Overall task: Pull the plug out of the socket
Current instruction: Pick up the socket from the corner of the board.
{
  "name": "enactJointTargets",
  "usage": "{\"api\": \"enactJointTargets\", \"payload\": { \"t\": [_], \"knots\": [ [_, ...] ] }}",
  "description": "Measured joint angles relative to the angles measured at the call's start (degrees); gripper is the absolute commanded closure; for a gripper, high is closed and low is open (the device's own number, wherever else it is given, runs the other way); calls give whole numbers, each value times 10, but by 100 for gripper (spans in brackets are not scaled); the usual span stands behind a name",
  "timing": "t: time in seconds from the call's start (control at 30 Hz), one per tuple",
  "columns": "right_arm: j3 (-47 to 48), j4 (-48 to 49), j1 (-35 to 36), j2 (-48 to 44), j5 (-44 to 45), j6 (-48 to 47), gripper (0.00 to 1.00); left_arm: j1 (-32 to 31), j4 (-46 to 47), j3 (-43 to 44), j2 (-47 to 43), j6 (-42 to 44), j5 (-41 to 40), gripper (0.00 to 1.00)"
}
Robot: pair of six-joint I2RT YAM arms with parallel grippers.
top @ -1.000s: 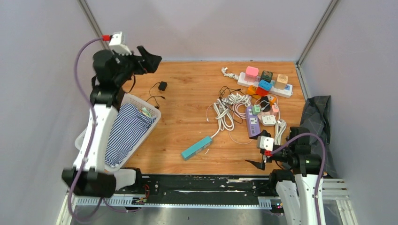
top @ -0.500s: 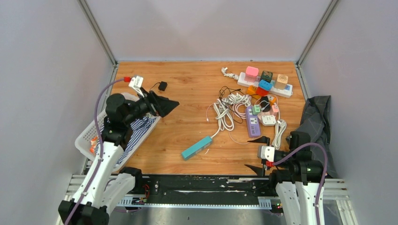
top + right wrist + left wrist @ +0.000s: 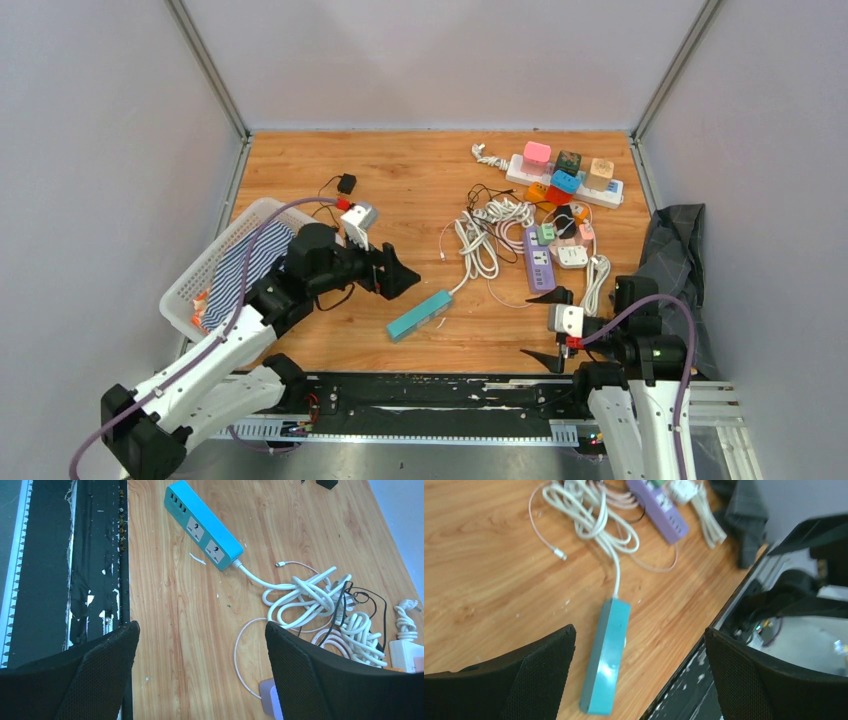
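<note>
Fingers (image 3: 539, 680) of your left gripper (image 3: 639, 631) stand spread as wide as they go, with nothing held between them. In the left wrist view the teal strip (image 3: 606, 655) lies just under that gap, nearer the left finger and touching neither, and its white cord (image 3: 616, 575) runs off toward 12 o'clock. Your right gripper (image 3: 201, 625) is also spread wide and holds nothing. It hangs over the table's near edge.

The right wrist view shows you the teal strip's face, with two sockets and a row of small ports, none with anything plugged in. The left wrist view shows only a plain side of it. Only the top view shows the whole white strip (image 3: 600, 192), at 1 o'clock on the table, carrying a row of coloured plugs (image 3: 537, 152): pink, green, blue and tan.

In the top view that row lies well apart from both grippers, at 2 o'clock from your left one and 12 o'clock from your right. The purple strip (image 3: 540, 265) lies nearer, at 12 o'clock from your right gripper, with what looks like a green plug (image 3: 546, 234) at its far end. From your left gripper it sits at 3 o'clock, past the teal strip and the cables (image 3: 485, 235). The basket (image 3: 180, 300) is at 9 o'clock from your left gripper.
</note>
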Motion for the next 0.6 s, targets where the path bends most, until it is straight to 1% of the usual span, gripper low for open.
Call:
{"api": "enactJointTargets", "payload": {
  "t": [0.07,0.17,0.4,0.5,0.6],
  "knots": [
    [0,0,0,5,0,3,4,-42,-31,3,4,22,-50,0],
    [0,1,0,8,0,5,4,-77,-66,3,1,42,-122,0],
    [0,5,0,8,1,6,4,-116,-76,3,17,48,-189,0],
    [0,5,0,8,2,6,4,-146,-97,21,68,57,-234,0],
    [0,8,0,8,5,8,4,-185,-148,96,177,76,-275,0]
  ]
}}
